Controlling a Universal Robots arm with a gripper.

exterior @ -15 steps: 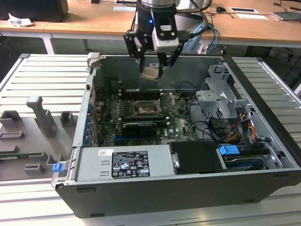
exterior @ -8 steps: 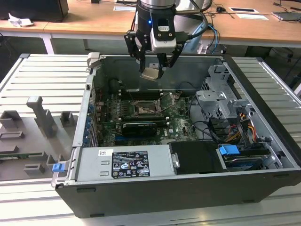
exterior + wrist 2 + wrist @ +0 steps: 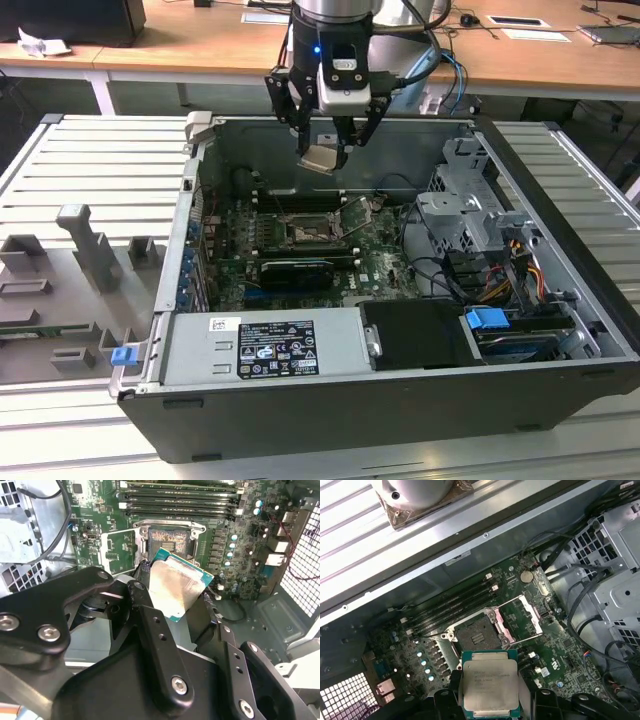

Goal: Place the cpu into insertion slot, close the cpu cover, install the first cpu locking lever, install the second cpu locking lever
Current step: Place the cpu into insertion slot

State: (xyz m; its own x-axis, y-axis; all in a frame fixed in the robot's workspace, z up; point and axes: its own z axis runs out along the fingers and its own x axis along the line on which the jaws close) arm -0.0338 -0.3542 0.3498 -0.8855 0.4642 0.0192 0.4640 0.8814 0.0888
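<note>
My gripper [image 3: 322, 152] hangs above the open computer case, shut on the cpu [image 3: 320, 158], a flat square chip with a dull silvery top and green edge. In both wrist views the cpu [image 3: 176, 586] [image 3: 490, 685] sits clamped by its sides between the black fingers [image 3: 141, 591], tilted, well above the board. The insertion slot [image 3: 476, 635] [image 3: 167, 541] [image 3: 304, 233] lies bare and open below it. The cpu cover [image 3: 521, 614] [image 3: 118, 550], a thin metal frame, stands swung up beside the slot.
Memory sticks [image 3: 180, 497] run along one side of the slot and a long black card [image 3: 292, 270] lies nearer the front. A drive cage with cables [image 3: 470, 225] fills the exterior view's right. The case walls [image 3: 190, 215] ring the board. Grey fixtures [image 3: 85, 250] stand outside.
</note>
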